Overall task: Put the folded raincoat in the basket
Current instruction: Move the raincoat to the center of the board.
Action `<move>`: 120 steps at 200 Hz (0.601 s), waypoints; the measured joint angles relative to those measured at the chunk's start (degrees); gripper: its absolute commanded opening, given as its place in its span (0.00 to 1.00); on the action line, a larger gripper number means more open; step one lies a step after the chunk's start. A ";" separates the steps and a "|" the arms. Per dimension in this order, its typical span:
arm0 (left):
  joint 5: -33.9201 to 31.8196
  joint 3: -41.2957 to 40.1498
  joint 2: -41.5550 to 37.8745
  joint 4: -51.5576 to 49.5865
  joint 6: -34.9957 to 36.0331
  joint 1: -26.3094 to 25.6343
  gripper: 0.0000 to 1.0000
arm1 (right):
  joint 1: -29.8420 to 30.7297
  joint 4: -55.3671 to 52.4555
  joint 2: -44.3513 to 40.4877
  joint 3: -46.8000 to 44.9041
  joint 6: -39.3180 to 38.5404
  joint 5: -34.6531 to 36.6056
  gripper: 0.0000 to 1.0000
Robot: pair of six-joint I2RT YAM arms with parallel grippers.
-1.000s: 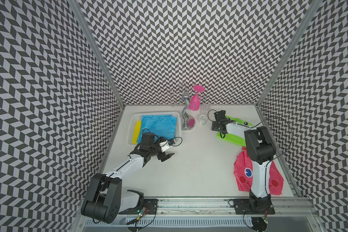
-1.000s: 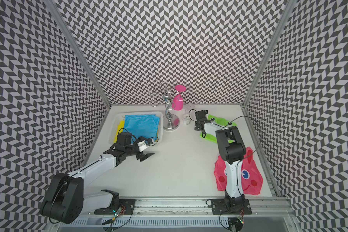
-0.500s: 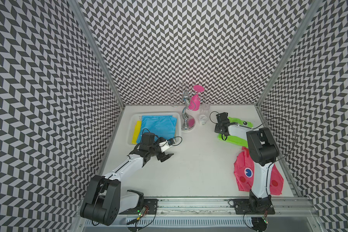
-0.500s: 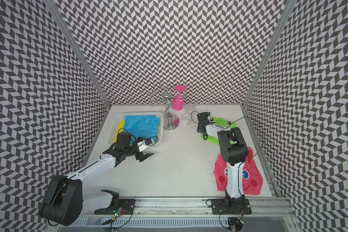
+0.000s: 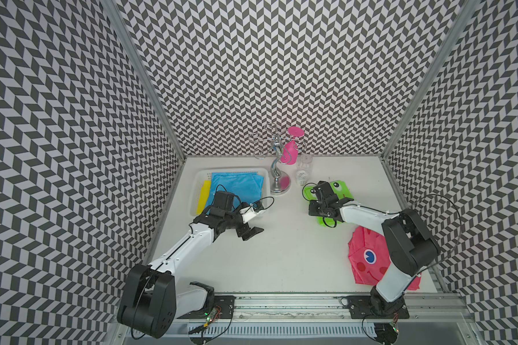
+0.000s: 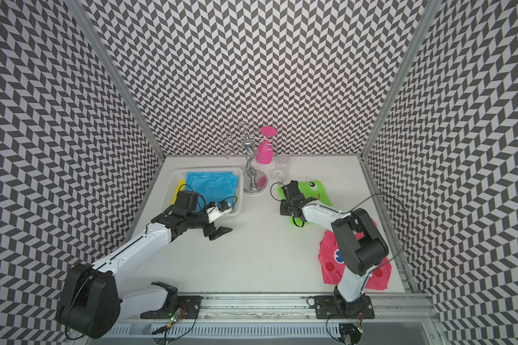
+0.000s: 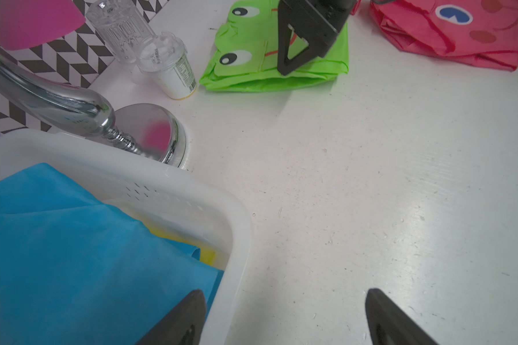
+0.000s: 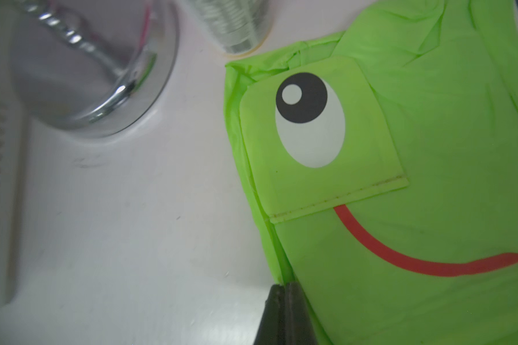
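The folded raincoat (image 5: pixel 340 188) (image 6: pixel 315 191) is bright green with a frog face and lies flat on the table at the back right. My right gripper (image 5: pixel 314 191) (image 6: pixel 286 189) (image 8: pixel 284 288) is shut on its left edge, and green fabric runs in between the fingertips (image 8: pixel 277 301). The white perforated basket (image 5: pixel 231 171) (image 6: pixel 210 170) (image 7: pixel 240 215) stands at the back left and holds a blue folded raincoat (image 5: pixel 237 186) over a yellow one (image 5: pixel 204 194). My left gripper (image 5: pixel 256 219) (image 6: pixel 223 218) (image 7: pixel 284 294) hangs open over the basket's near right corner, holding nothing.
A chrome cup stand (image 5: pixel 277 179) with a pink cup (image 5: pixel 292 146) stands between basket and green raincoat. A clear glass (image 5: pixel 305 162) and a small jar (image 5: pixel 301 177) sit beside it. A pink raincoat (image 5: pixel 368 257) lies under my right arm's base.
My right gripper has shut on the green raincoat's edge and moved a good way across the table. The left arm has barely moved and stays open.
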 measured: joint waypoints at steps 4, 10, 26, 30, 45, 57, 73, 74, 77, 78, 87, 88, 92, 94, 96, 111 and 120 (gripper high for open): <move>0.42 0.46 -0.02 -0.15 -0.70 -0.02 0.87 | 0.90 0.17 -0.72 -0.72 0.31 -0.55 0.00; 1.18 1.03 -0.02 -0.28 -1.70 -0.09 0.87 | 2.23 0.31 -1.70 -1.84 1.05 -1.20 0.00; 3.41 1.64 -0.13 -0.20 -4.52 -0.33 0.86 | 6.05 0.68 -3.78 -5.01 3.34 -3.37 0.00; 3.96 1.64 -0.13 -0.24 -5.27 -0.48 0.86 | 6.97 0.72 -4.13 -5.66 3.80 -3.67 0.00; 5.51 1.46 -0.11 -0.42 -7.23 -1.68 0.86 | 10.62 0.70 -5.38 -8.09 6.32 -4.90 0.00; 6.25 1.14 -0.09 -0.52 -8.55 -3.13 0.86 | 13.62 0.63 -6.19 -9.51 8.39 -5.77 0.01; 6.88 0.44 -0.02 -0.70 -9.68 -4.57 0.86 | 17.31 0.72 -6.97 -10.03 11.04 -8.00 0.27; 6.95 0.35 0.00 -0.70 -9.75 -4.68 0.86 | 17.46 0.74 -7.02 -10.03 11.23 -8.17 0.29; 7.04 0.17 0.02 -0.70 -9.84 -4.87 0.86 | 18.14 0.98 -7.17 -10.03 11.52 -8.72 0.32; 7.06 0.13 0.02 -0.70 -9.88 -4.94 0.86 | 18.40 1.05 -7.23 -10.01 11.63 -9.03 0.33; 7.34 -0.52 0.09 -0.70 -10.05 -5.51 0.86 | 19.89 1.60 -7.87 -10.01 12.48 -11.04 0.38; 7.37 -0.59 0.09 -0.70 -10.05 -5.57 0.86 | 20.09 1.70 -8.02 -10.01 12.66 -11.17 0.38; 7.43 -0.98 0.15 -0.70 -10.03 -5.88 0.87 | 20.61 1.88 -8.31 -10.01 12.70 -12.07 0.40; 7.43 -1.14 0.15 -0.72 -9.94 -5.99 0.87 | 20.87 1.95 -8.59 -10.01 12.74 -12.52 0.41; 7.45 -1.36 0.17 -0.70 -9.88 -6.21 0.87 | 21.14 2.01 -8.83 -10.01 12.79 -12.94 0.42; 7.41 -3.02 0.20 -0.81 -8.90 -7.34 0.87 | 21.33 1.25 -11.04 -10.01 12.28 -14.27 0.49; 7.43 -4.13 0.20 -0.83 -8.13 -8.31 0.88 | 20.17 -0.20 -13.09 -9.99 11.13 -14.67 0.50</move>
